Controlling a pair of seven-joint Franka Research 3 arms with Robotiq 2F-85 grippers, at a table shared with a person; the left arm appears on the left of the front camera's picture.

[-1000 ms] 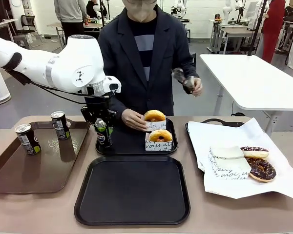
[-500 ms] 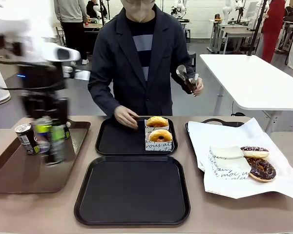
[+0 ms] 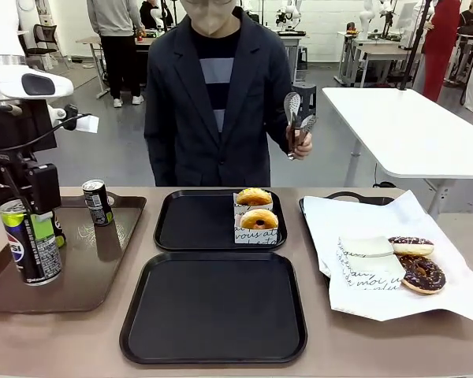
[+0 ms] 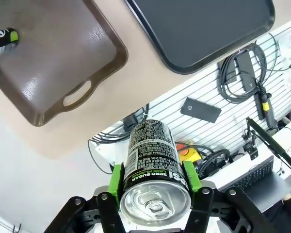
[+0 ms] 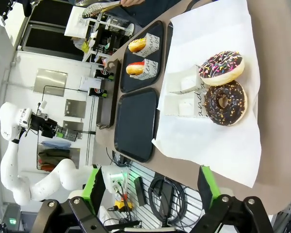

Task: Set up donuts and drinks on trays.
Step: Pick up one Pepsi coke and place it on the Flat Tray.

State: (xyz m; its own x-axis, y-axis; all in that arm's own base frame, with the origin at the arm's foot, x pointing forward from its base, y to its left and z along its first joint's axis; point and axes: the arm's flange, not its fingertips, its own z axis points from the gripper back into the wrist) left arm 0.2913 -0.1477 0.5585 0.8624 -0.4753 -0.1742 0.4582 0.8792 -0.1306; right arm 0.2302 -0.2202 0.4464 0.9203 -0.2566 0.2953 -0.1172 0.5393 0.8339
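Soda can (image 3: 31, 256) hung clamped in the left gripper (image 3: 33, 224) over the brown tray (image 3: 94, 276), second can (image 3: 97, 202) standing farther right; sleeved donuts (image 3: 258, 214) sat on the far black tray (image 3: 193, 224). Left wrist: green pads (image 4: 117, 178) squeezed the can. Right wrist: right gripper (image 5: 150, 189) gaped wide, chocolate donuts (image 5: 223, 85) ahead.

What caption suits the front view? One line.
Left gripper holds a soda can aloft; a person across the table holds tongs.

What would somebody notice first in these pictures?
The robot's left hand grips a black soda can, held up in the air at the table's left end. Next come two golden donuts in paper sleeves on the far black tray, and the silver tongs that the person holds behind them.
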